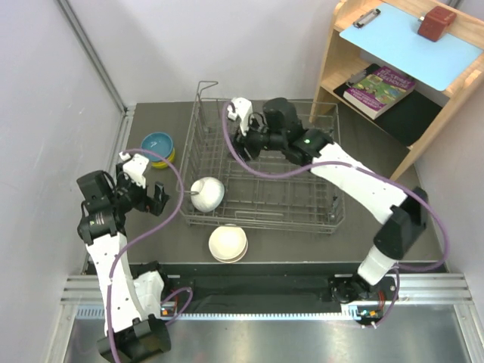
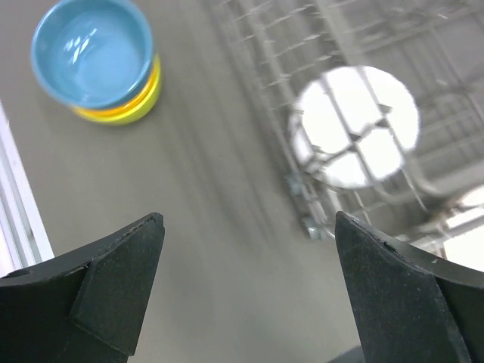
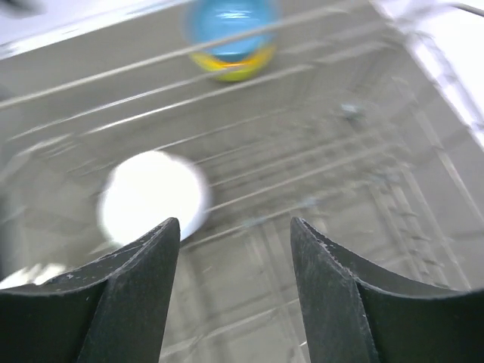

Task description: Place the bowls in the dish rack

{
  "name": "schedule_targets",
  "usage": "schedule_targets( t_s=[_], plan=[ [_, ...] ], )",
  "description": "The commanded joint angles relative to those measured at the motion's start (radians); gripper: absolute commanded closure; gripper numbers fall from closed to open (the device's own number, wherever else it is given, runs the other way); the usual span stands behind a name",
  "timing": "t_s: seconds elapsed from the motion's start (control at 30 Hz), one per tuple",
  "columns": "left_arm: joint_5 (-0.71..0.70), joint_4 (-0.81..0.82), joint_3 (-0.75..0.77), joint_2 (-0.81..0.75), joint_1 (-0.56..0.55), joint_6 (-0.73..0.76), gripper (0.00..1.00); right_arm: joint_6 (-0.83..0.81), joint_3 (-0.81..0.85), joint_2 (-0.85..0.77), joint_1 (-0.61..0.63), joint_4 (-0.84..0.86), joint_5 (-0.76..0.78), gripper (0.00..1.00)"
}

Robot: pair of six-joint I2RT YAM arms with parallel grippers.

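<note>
We see the dish rack (image 1: 261,170) in the middle of the dark desk (image 1: 291,246), and we place everything else by it.

One white bowl (image 1: 206,193) is already inside the dish rack. It is tipped on its side among the wires at the front-left corner.

A beige bowl (image 1: 228,243) sits on the desk just in front of the dish rack, below that same corner. A rim under it suggests a second bowl beneath, though we cannot tell for sure.

To the left of the dish rack, near its back corner, a blue bowl (image 2: 92,51) rests on top of a yellow-green bowl (image 2: 136,106). A thin orange edge shows between them.

The left fingers (image 2: 113,287) hover over bare desk to the left of the dish rack, near its front-left corner. They are spread wide with nothing between them. Their camera looks past them to the blue stack on one side and the white bowl behind the wires on the other.

The right fingers (image 3: 128,295) hang above the inside of the dish rack, toward its back-left part. They are partly apart and hold nothing. The blurred white bowl lies below and beyond them.

Behind and to the right of the dish rack stands a wooden shelf unit (image 1: 333,57). It carries a light blue clipboard (image 1: 412,41) and a book (image 1: 380,89).
</note>
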Motion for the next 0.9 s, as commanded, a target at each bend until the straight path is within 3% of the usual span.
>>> schedule_targets(
  t_s=[0.0, 0.13, 0.4, 0.7, 0.87],
  plan=[
    [0.136, -0.149, 0.054, -0.052, 0.004, 0.158, 0.01, -0.167, -0.113, -0.165, 0.029, -0.167, -0.276, 0.41],
    [0.142, -0.155, 0.025, -0.092, 0.005, 0.158, 0.01, -0.307, -0.186, -0.254, 0.086, -0.285, -0.362, 0.43],
    [0.174, -0.097, -0.034, -0.101, 0.004, 0.120, 0.01, -0.385, -0.218, -0.293, 0.327, -0.416, -0.312, 0.45],
    [0.188, -0.115, 0.014, -0.092, 0.002, 0.117, 0.01, -0.422, -0.301, -0.260, 0.355, -0.454, -0.287, 0.44],
    [0.188, -0.117, 0.005, -0.087, 0.004, 0.126, 0.01, -0.440, -0.381, -0.231, 0.312, -0.465, -0.263, 0.44]
  ],
)
